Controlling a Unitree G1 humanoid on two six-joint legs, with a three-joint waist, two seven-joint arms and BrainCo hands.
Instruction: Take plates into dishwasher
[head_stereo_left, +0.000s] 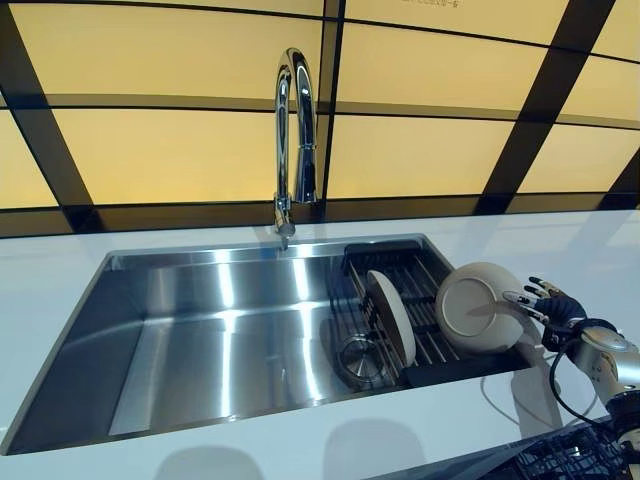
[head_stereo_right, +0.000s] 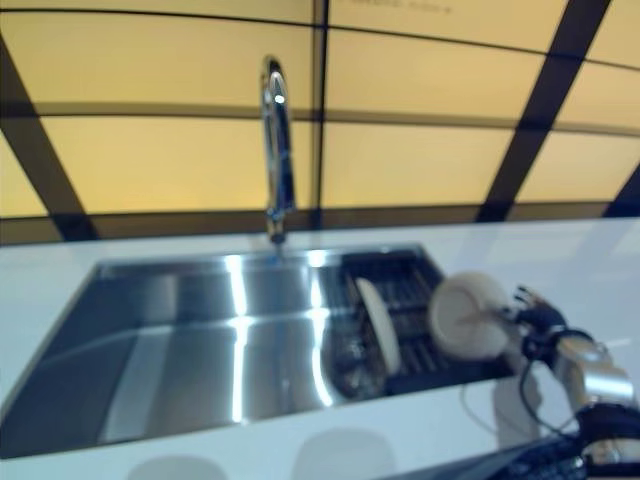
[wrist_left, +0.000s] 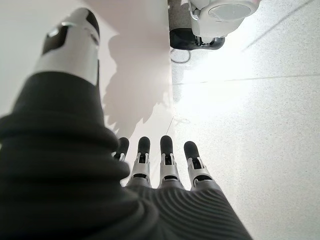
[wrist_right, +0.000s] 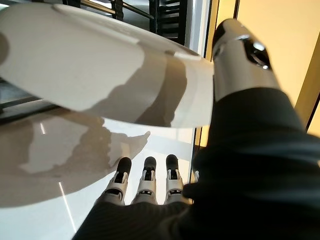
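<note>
Left eye view: right hand (head_stereo_left: 553, 306) reaches for cream plate (head_stereo_left: 480, 308) at its rim, above right end of sink (head_stereo_left: 200, 330). Second plate (head_stereo_left: 391, 315) stands on edge in black rack (head_stereo_left: 420, 300).
Left wrist view: left hand (wrist_left: 165, 165) empty, fingers straight, over floor (wrist_left: 260, 110).
Right wrist view: thumb (wrist_right: 240, 60) near plate rim.

Right hand (wrist_right: 165, 200) reaches for plate (wrist_right: 100, 65) (tilted).

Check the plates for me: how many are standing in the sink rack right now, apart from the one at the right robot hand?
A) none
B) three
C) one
C: only one plate stands on edge in the dark rack at the sink's right end, while the other plate is up at the right robot hand, thumb near its rim in the right wrist view.
</note>
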